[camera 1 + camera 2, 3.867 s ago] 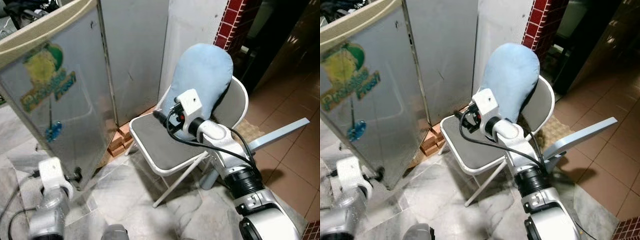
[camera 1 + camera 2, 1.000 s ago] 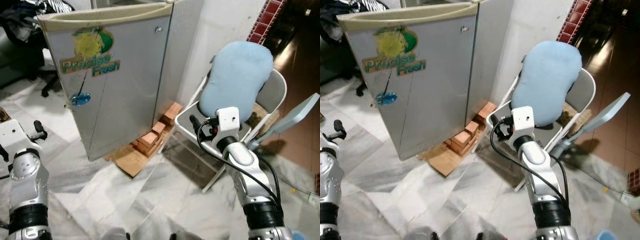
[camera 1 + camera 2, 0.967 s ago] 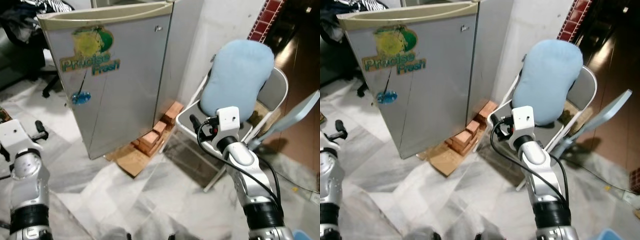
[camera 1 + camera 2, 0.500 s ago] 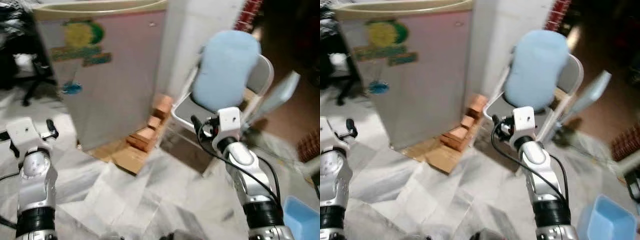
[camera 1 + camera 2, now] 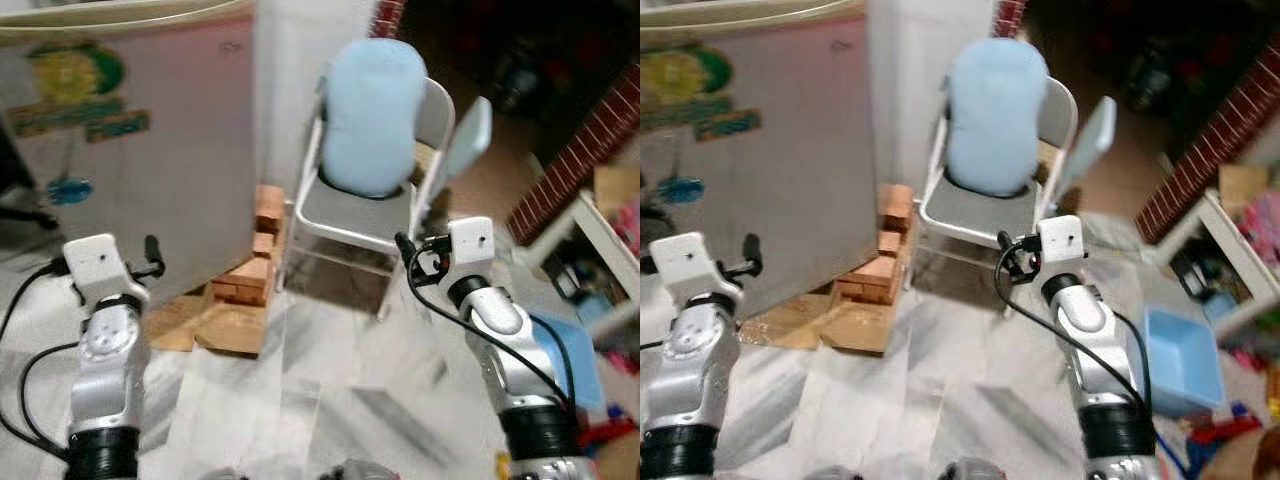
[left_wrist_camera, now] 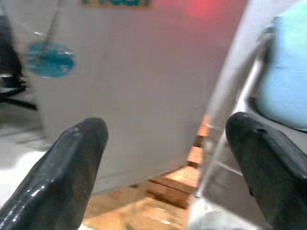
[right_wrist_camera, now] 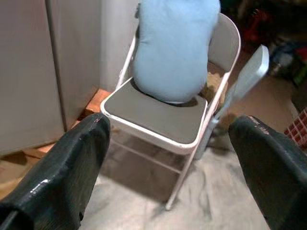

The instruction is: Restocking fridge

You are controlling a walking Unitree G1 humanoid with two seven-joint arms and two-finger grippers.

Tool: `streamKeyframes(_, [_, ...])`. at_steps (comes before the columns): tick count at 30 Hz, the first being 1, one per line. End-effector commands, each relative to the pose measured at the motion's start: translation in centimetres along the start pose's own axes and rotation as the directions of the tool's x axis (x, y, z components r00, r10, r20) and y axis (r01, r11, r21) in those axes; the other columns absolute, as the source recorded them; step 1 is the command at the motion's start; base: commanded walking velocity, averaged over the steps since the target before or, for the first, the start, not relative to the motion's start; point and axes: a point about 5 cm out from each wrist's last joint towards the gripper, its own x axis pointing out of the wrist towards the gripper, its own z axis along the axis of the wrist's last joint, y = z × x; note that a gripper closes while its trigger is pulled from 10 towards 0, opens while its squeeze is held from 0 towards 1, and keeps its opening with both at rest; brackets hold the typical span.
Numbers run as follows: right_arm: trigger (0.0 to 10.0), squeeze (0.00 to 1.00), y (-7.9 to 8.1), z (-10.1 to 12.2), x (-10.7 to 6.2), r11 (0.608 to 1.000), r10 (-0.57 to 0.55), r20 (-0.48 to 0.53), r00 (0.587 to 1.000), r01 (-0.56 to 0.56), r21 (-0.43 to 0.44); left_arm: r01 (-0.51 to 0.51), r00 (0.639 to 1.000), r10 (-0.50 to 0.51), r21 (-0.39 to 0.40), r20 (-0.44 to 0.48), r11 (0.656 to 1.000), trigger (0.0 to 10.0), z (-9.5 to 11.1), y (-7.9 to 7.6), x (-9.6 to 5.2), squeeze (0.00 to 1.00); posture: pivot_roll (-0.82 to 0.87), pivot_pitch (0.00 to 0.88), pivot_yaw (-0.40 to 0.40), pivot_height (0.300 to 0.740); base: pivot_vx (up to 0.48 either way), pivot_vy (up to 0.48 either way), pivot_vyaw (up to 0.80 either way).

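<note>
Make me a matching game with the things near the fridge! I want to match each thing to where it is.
Things:
1. blue cushion
2. bricks
3. blue tub
4. sticker

Places:
A. on the floor to the right of the right arm
B. on the fridge door
C. on the folding chair
D. stacked at the fridge's bottom corner

Pairs: 1-C, 2-D, 3-A, 4-B

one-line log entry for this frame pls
phase: approach | fridge: door shut | left end effector: open, empty | right end effector: open, empty, facing chair | blue bin: on floor, right
</note>
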Motion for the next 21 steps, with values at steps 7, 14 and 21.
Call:
streamKeyframes(7, [10.0, 0.0, 0.8, 0.5, 0.4, 1.0, 0.023, 0.014, 1.0, -0.023, -0.002, 0.052, 0.999, -0.052, -0.022, -0.012, 0.998, 10.0, 0.0, 0.0, -0.4, 0.0, 0.04, 0.0, -0.063, 0.74, 0.0, 0.46, -0.6])
streamKeyframes(14, [10.0, 0.0, 0.6, 0.6, 0.5, 1.0, 0.017, 0.018, 1.0, -0.017, -0.001, 0.131, 0.991, -0.132, -0.027, -0.024, 0.991, 10.0, -0.1, -1.3, -0.5, 0.0, 0.04, 0.0, -0.06, 0.74, 0.0, 0.459, -0.8])
streamKeyframes(21, [10.0, 0.0, 0.5, 0.6, 0.4, 1.0, 0.014, 0.017, 1.0, -0.014, -0.003, 0.154, 0.987, -0.156, -0.033, -0.034, 0.987, 10.0, -0.3, -1.6, -0.4, 0.0, 0.03, 0.0, -0.061, 0.74, 0.0, 0.459, -0.23])
